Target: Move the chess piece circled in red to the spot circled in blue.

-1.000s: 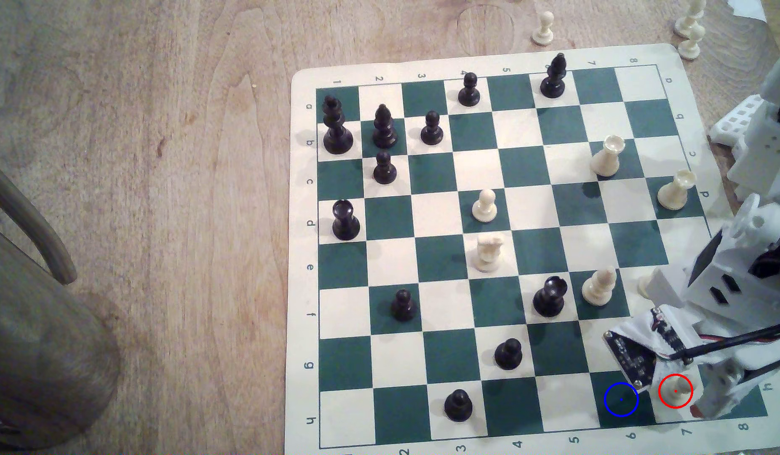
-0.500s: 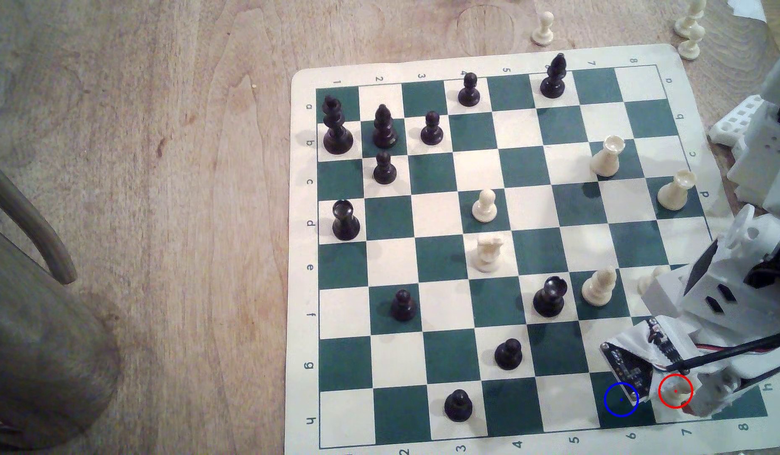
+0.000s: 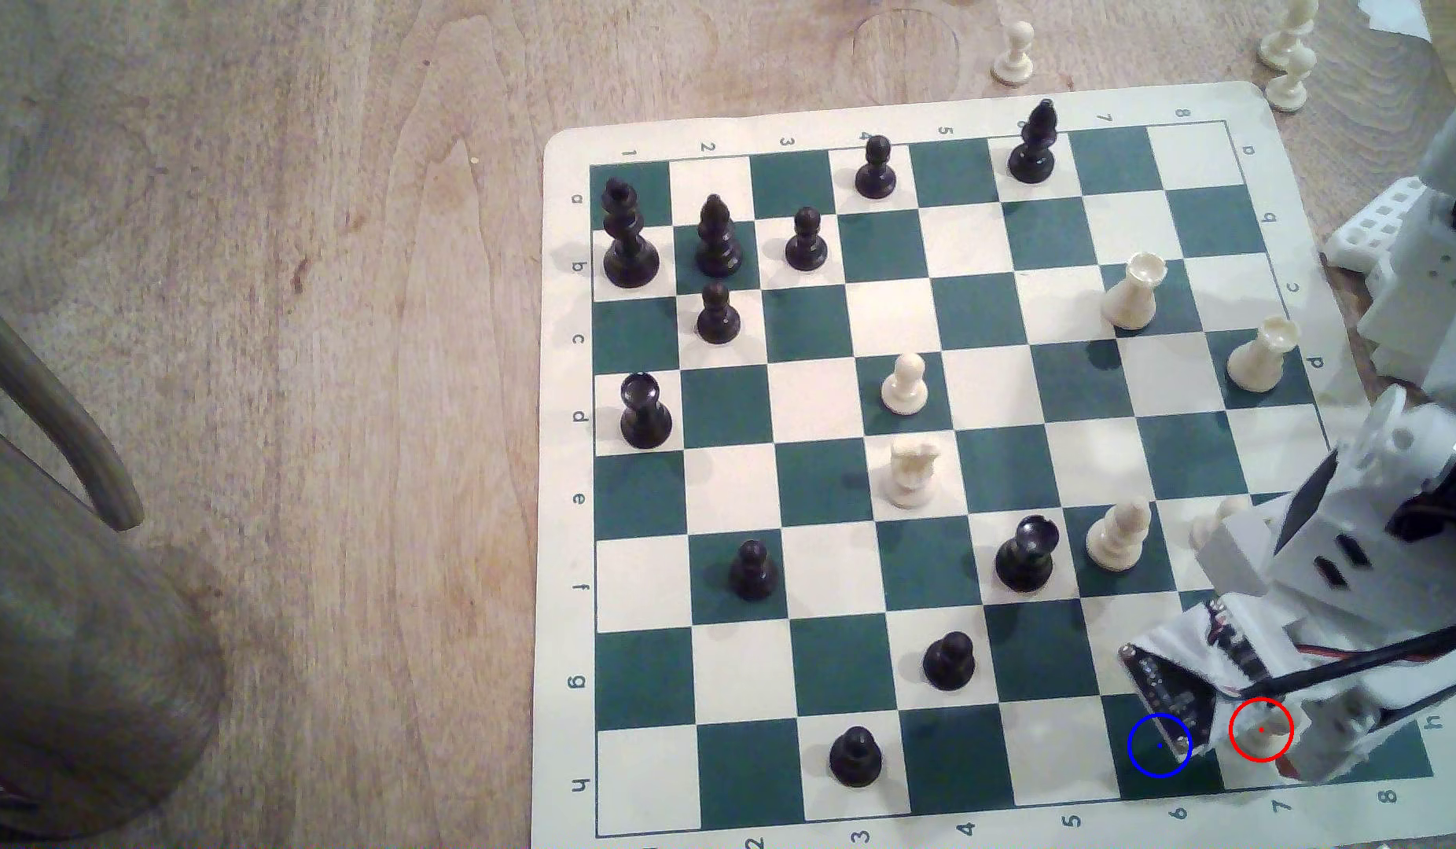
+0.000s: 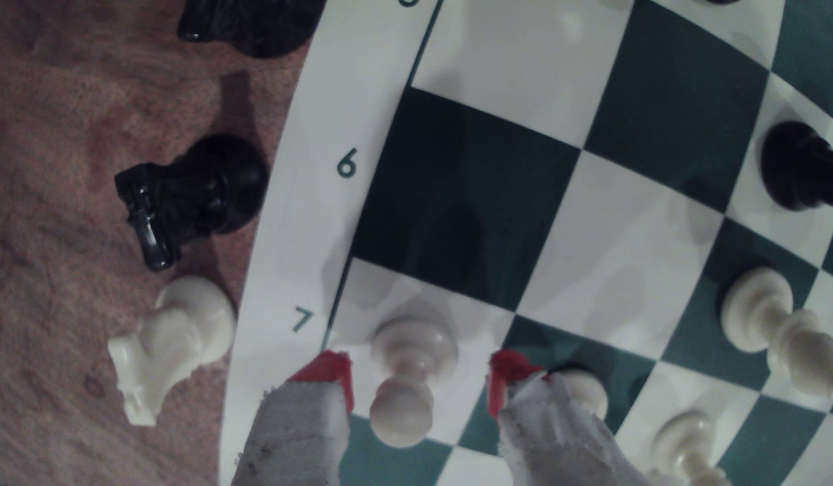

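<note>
The chess piece, a cream pawn (image 3: 1261, 729) inside the red ring, stands upright on a white square in the board's near right corner in the exterior view. In the wrist view this pawn (image 4: 407, 378) sits between my two red-tipped fingertips (image 4: 328, 374), with a small gap on each side. My gripper (image 3: 1272, 739) (image 4: 419, 381) is open and low around it. The spot (image 3: 1159, 744) is the dark green square with the blue ring, adjoining the pawn's square on the exterior view's left. That green square (image 4: 466, 187) is bare.
A cream bishop (image 3: 1118, 535), a black rook (image 3: 1025, 553) and a black pawn (image 3: 949, 660) stand a few squares away. Another cream pawn (image 3: 1211, 526) is partly behind my arm. A black knight (image 4: 195, 196) and a cream knight (image 4: 171, 341) lie off the board's edge.
My wrist has sunk a little, settling the fingers around the ringed pawn. The pawn has stayed on its square.
</note>
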Motion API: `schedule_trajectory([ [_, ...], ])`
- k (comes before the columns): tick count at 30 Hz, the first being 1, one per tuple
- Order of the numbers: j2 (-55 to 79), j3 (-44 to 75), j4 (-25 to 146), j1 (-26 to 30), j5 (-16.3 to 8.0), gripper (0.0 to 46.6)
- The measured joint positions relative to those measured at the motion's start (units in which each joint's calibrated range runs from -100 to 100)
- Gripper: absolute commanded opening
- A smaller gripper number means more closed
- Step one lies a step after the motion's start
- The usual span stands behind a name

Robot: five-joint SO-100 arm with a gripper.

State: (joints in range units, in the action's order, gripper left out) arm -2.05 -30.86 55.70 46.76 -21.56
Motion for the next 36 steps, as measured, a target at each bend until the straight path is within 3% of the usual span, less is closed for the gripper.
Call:
schedule_trajectory([
  [8, 0.17, 0.00, 1.12, 0.00, 0.49, 10.7],
  [14, 0.17, 0.00, 1.67, 0.00, 0.93, 0.5],
  [36, -0.92, 2.62, 5.98, 1.33, 1.61, 0.3],
])
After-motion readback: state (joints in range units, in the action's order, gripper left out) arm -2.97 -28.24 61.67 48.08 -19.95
